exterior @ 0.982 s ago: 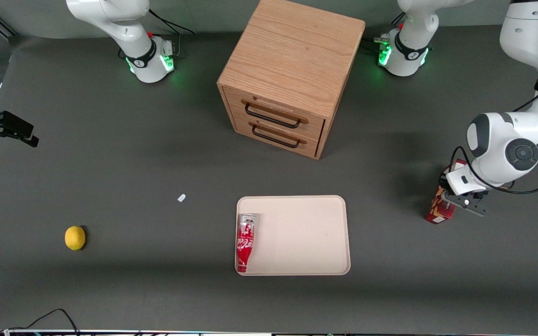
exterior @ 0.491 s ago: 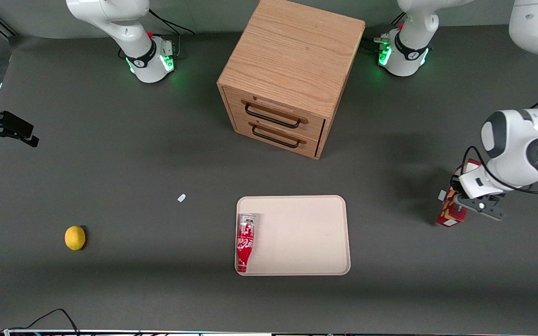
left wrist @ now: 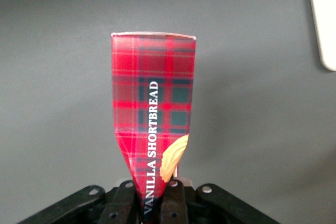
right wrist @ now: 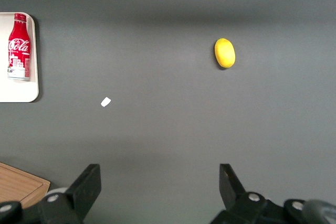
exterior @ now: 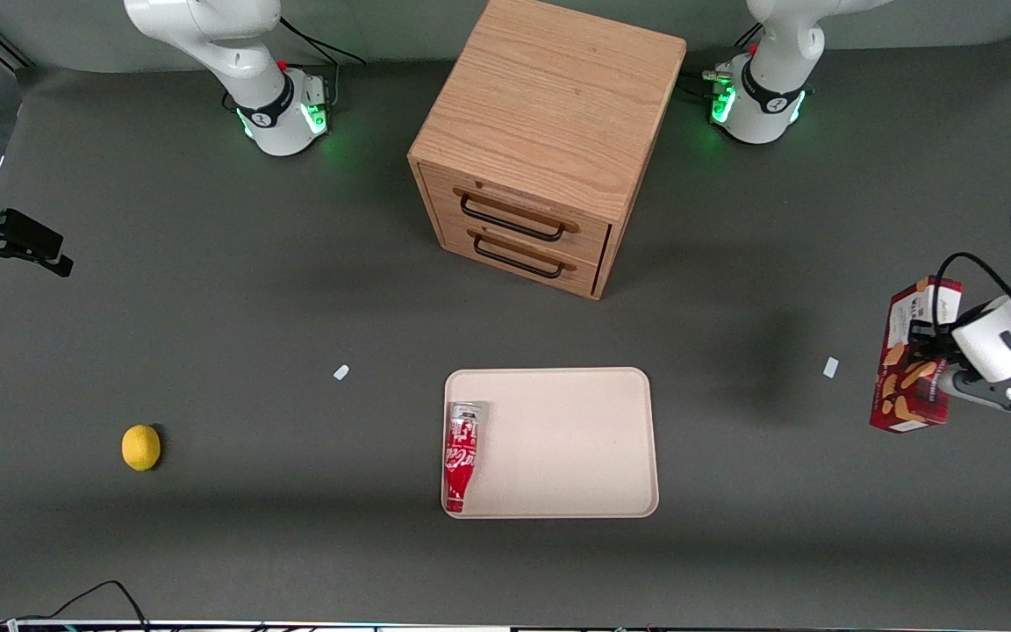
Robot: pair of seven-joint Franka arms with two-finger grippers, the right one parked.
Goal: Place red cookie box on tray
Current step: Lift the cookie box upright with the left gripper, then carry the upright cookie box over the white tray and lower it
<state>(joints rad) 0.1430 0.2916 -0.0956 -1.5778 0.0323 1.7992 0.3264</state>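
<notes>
The red cookie box [exterior: 909,360] hangs in the air at the working arm's end of the table, off the surface and tilted, its cookie pictures facing the front camera. My left gripper [exterior: 934,367] is shut on it, gripping its broad faces. In the left wrist view the plaid box [left wrist: 152,103] sticks out from between the two fingers of the gripper [left wrist: 150,203], with grey table below it. The cream tray [exterior: 576,439] lies flat mid-table, well apart from the box; its corner [left wrist: 325,19] shows in the wrist view.
A red soda bottle-can [exterior: 462,456] lies on the tray along the edge toward the parked arm. A wooden two-drawer cabinet [exterior: 541,140] stands farther from the camera than the tray. A lemon [exterior: 140,447] and white scraps [exterior: 341,372] [exterior: 831,367] lie on the table.
The gripper has lifted the box off the table and carried it up and toward the working arm's end. A white scrap now shows where the box stood.
</notes>
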